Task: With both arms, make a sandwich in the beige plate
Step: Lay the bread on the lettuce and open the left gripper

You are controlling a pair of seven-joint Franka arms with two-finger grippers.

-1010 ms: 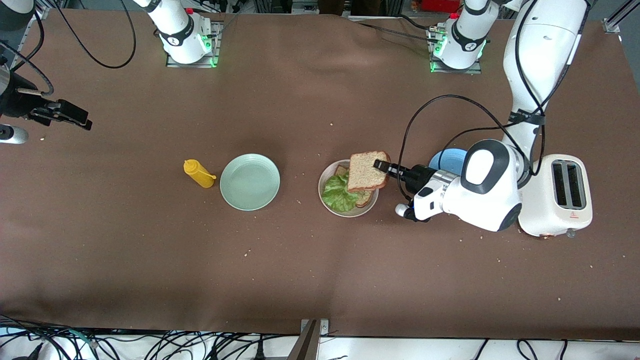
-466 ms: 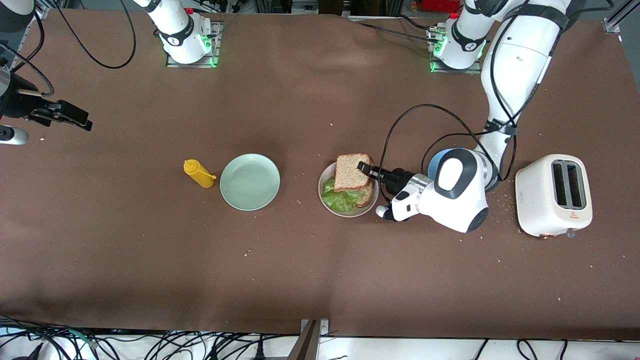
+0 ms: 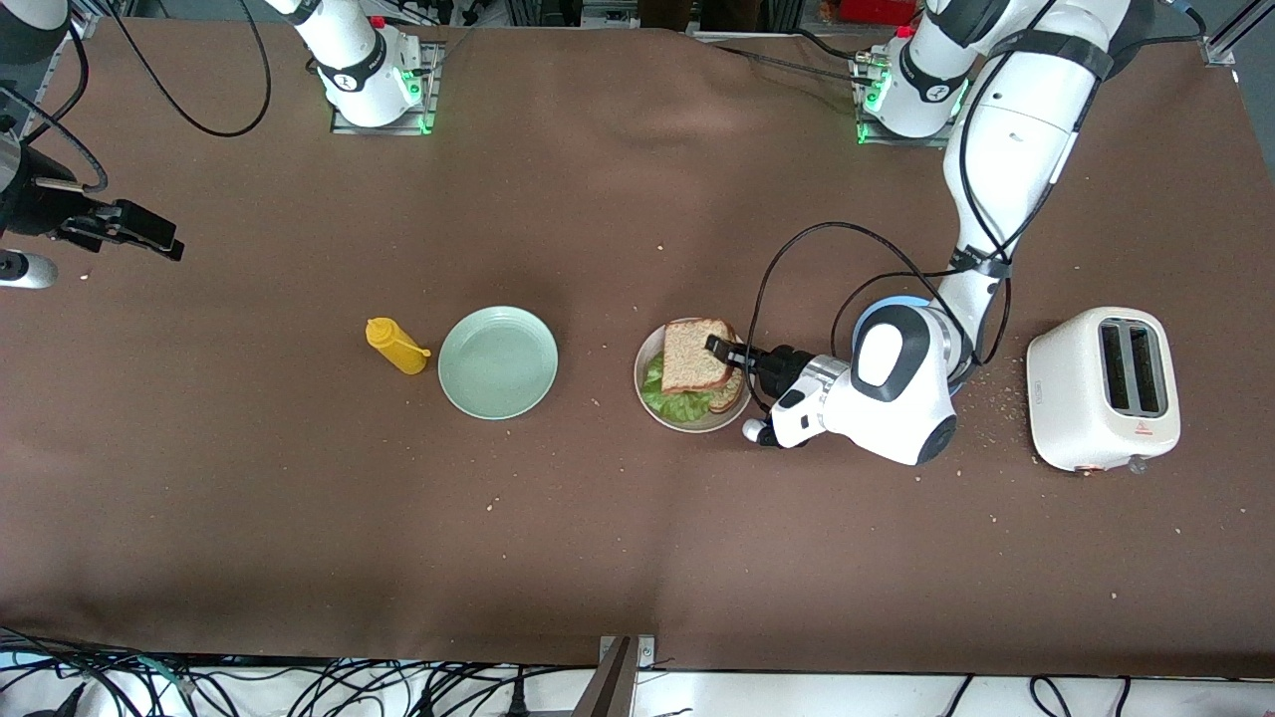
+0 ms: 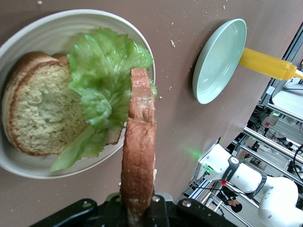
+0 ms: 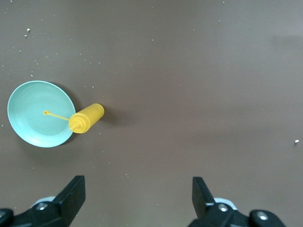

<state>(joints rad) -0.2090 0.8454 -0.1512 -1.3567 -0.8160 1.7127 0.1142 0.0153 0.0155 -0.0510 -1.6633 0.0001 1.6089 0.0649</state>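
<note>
The beige plate (image 3: 694, 428) holds a slice of brown toast (image 3: 730, 396) with a ruffled green lettuce leaf (image 3: 669, 400) lying partly on it. My left gripper (image 3: 722, 349) is shut on the edge of a second toast slice (image 3: 694, 357) and holds it over the lettuce. In the left wrist view this held slice (image 4: 139, 156) stands edge-on in the left gripper (image 4: 139, 208), above the lettuce (image 4: 106, 80), the lower toast (image 4: 35, 111) and the plate's rim (image 4: 57, 23). My right gripper (image 3: 159, 237) waits open over bare table at the right arm's end, with nothing between its fingers (image 5: 73, 191).
A mint-green plate (image 3: 498, 361) and a yellow squeeze bottle (image 3: 396, 346) lie beside the beige plate toward the right arm's end. A white toaster (image 3: 1104, 388) stands at the left arm's end. A blue plate (image 3: 872, 311) is mostly covered by the left arm. Crumbs dot the brown cloth.
My left gripper has carried the held toast slice toward the right arm's end and lower, from the plate's edge to over the lettuce. The right arm has not moved.
</note>
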